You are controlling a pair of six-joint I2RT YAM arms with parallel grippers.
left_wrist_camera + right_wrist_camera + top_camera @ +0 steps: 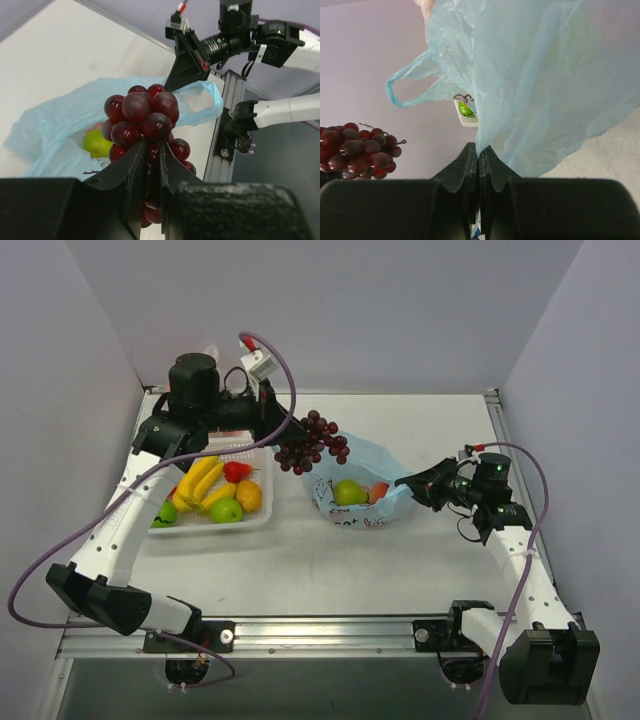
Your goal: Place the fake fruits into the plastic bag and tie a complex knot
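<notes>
The light-blue plastic bag [372, 483] lies at the table's middle with a green pear [348, 491] and an orange-red fruit [378, 492] inside. My right gripper [413, 481] is shut on the bag's right edge, the film [530, 85] pinched between its jaws. My left gripper [283, 437] is shut on a bunch of dark purple grapes [315, 441], held in the air just left of and behind the bag's mouth. In the left wrist view the grapes [142, 120] bulge out past the fingers, above the bag [55, 130]. Bananas [200, 480], a green apple [226, 510], an orange [249, 497] and a red piece [236, 471] lie in the tray.
A white tray [262, 520] at the left holds the remaining fruits. The metal rail [330, 632] runs along the near edge. Grey walls close the table on three sides.
</notes>
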